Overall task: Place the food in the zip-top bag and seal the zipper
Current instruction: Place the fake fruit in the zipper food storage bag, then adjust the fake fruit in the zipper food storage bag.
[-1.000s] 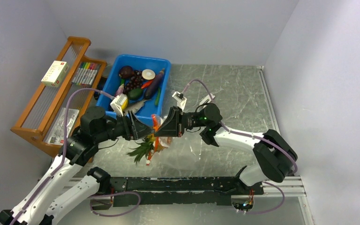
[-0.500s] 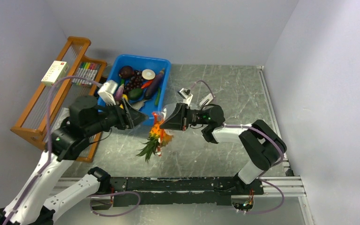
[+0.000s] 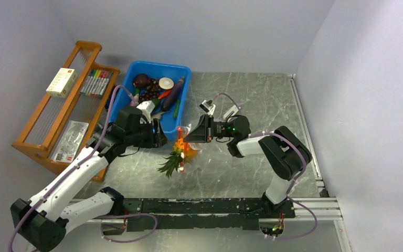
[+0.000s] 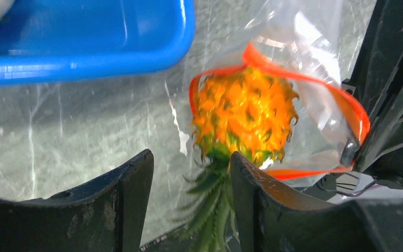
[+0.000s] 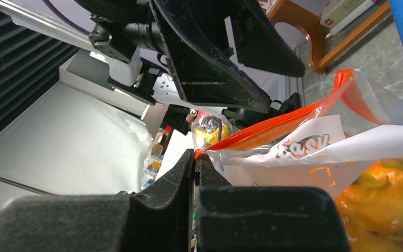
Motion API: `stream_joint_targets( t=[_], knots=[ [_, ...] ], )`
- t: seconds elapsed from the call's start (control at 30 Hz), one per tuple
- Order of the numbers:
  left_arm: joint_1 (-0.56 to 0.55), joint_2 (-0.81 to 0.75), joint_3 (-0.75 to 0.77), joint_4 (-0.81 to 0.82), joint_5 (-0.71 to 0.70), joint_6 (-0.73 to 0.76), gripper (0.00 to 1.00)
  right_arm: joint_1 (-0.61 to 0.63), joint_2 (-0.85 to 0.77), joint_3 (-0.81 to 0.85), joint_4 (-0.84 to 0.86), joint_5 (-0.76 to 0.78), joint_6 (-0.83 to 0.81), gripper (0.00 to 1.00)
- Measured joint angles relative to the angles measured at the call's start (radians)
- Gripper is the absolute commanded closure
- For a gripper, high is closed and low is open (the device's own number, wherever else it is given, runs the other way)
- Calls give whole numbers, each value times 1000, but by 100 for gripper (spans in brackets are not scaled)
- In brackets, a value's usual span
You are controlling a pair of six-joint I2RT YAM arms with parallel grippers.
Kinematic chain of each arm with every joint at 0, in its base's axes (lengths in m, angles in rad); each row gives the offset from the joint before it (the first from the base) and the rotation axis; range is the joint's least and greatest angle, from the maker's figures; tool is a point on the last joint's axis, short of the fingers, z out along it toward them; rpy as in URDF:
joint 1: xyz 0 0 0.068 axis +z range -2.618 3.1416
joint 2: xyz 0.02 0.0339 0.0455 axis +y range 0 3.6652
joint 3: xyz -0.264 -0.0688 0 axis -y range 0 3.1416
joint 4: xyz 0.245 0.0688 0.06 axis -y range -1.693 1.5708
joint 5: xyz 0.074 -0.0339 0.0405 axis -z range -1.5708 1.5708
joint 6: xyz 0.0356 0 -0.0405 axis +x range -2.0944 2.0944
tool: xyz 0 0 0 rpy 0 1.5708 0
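Note:
The clear zip-top bag hangs from my right gripper, which is shut on its red zipper strip. In the top view the right gripper is just right of the blue bin's front corner. The orange pineapple sits in the bag's open mouth, ringed by the zipper, with its green leaves sticking out and down. My left gripper is open and empty; the leaves hang beyond its fingers. In the top view the left gripper is left of the bag.
The blue bin behind the grippers holds grapes, an eggplant, a white-faced round piece and other toy food. A wooden rack with markers stands at the left. A black rail runs along the front.
My left arm came down lower beside the bag. The pineapple now shows orange in the bag's mouth. The right gripper shifted slightly right, still holding the bag.

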Motion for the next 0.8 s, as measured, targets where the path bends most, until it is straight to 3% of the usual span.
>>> stream_joint_targets(
  t=[0.33,0.57,0.7,0.8],
  knots=[
    [1,49,-43,300,94,131,47,-9,0,4,0,-24,30,100],
    [2,108,-90,435,190,213,48,-10,-8,4,0,-27,37,100],
    [2,122,-135,493,229,238,44,-10,-12,12,0,-28,37,100],
    [2,125,-156,538,249,239,47,-10,-18,17,0,-30,37,100]
  ],
)
